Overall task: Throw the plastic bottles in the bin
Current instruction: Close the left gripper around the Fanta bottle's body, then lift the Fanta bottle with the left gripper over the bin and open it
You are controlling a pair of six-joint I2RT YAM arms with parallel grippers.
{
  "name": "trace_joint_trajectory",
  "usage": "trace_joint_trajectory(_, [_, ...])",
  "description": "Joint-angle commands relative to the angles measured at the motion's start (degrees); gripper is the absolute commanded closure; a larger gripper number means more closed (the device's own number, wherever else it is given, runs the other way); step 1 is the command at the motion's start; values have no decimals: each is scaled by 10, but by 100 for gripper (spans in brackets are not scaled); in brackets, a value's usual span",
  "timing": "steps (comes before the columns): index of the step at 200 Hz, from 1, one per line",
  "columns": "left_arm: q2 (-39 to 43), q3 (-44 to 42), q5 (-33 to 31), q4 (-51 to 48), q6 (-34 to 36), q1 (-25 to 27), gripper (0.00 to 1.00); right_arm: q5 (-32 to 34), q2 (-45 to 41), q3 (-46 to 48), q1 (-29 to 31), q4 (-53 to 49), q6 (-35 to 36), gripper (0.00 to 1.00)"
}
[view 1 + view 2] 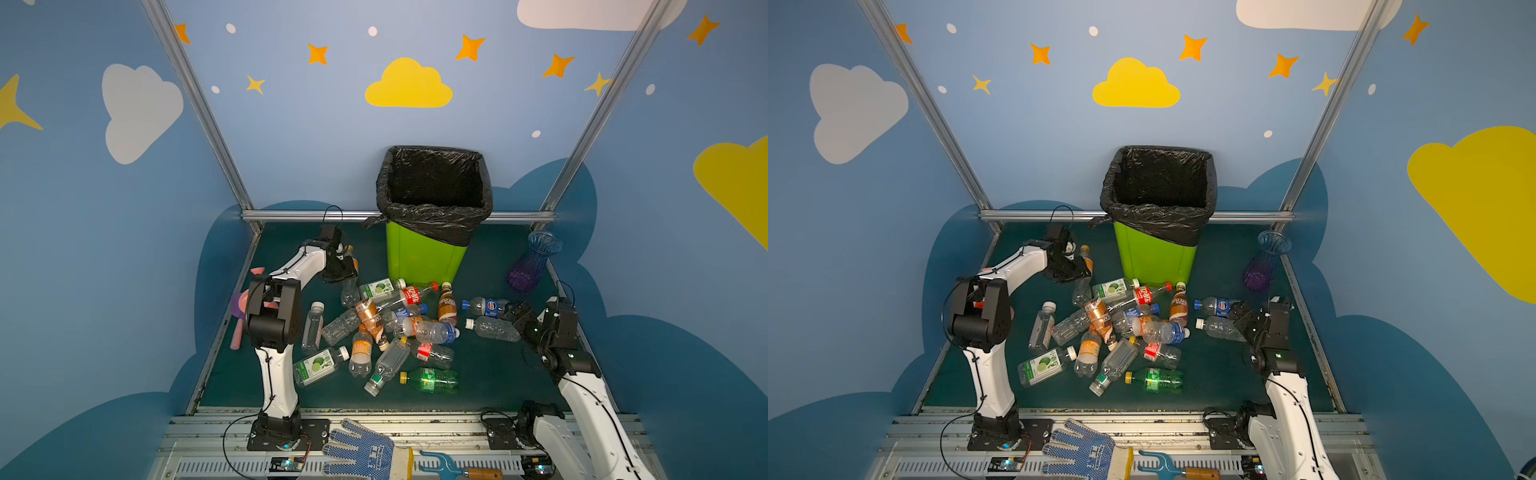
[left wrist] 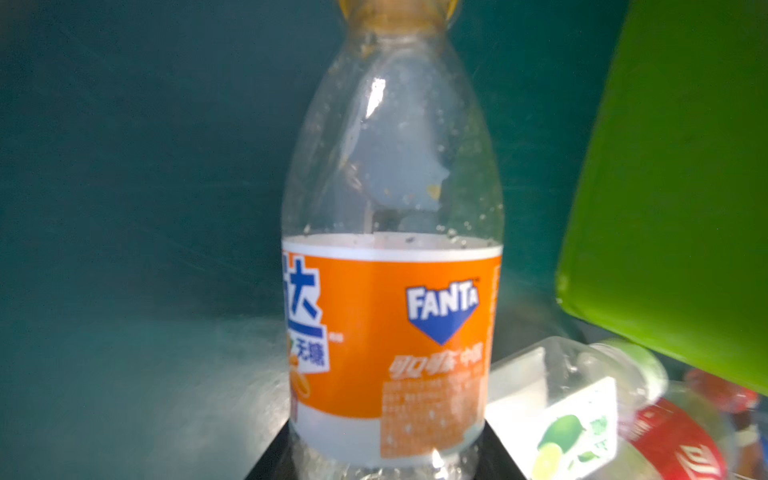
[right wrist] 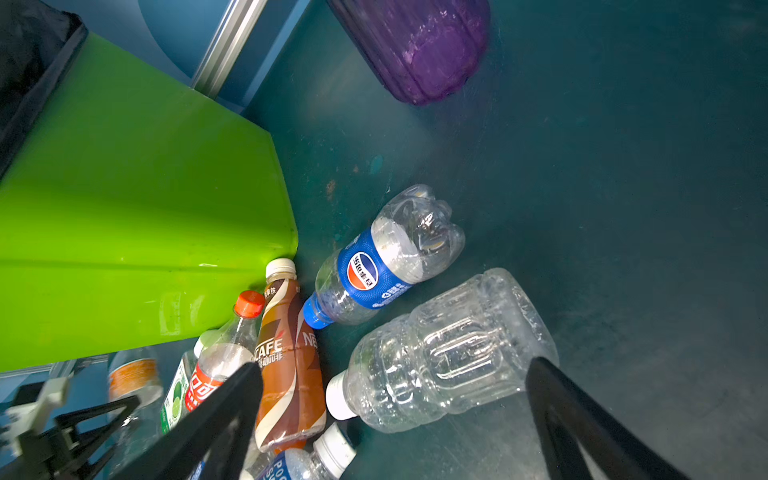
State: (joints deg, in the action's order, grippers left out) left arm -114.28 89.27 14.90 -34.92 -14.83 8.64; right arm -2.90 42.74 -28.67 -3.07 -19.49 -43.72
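Note:
My left gripper is shut on a clear Fanta bottle with an orange label, its black jaws pressed against both sides near the base. It is just left of the lime-green bin, which has a black bag folded over its rim. Several plastic bottles lie heaped on the dark green floor in front of the bin. My right gripper stands open over a clear white-capped bottle, with a blue-label Pepsi bottle just beyond.
A ribbed blue-purple vase stands right of the bin by the side rail. A pink watering can lies behind my left arm at the floor's left edge. A blue-dotted glove and a small rake rest on the front rail.

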Motion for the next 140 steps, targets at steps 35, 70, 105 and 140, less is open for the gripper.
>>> trace_joint_trajectory(35, [134, -11, -3, 53, -10, -29, 65, -13, -6, -8, -10, 11, 0, 2])
trace_joint_trajectory(70, [237, -11, -55, 93, -21, -56, 64, -20, -2, -20, -16, 13, 4, 2])
trace_joint_trajectory(105, [389, -34, -117, 207, 5, -99, 61, -24, 0, -30, -21, 11, 9, 2])
trace_joint_trajectory(140, [491, -45, -148, 310, 9, -116, 59, -37, 9, -31, -28, 25, 5, 2])
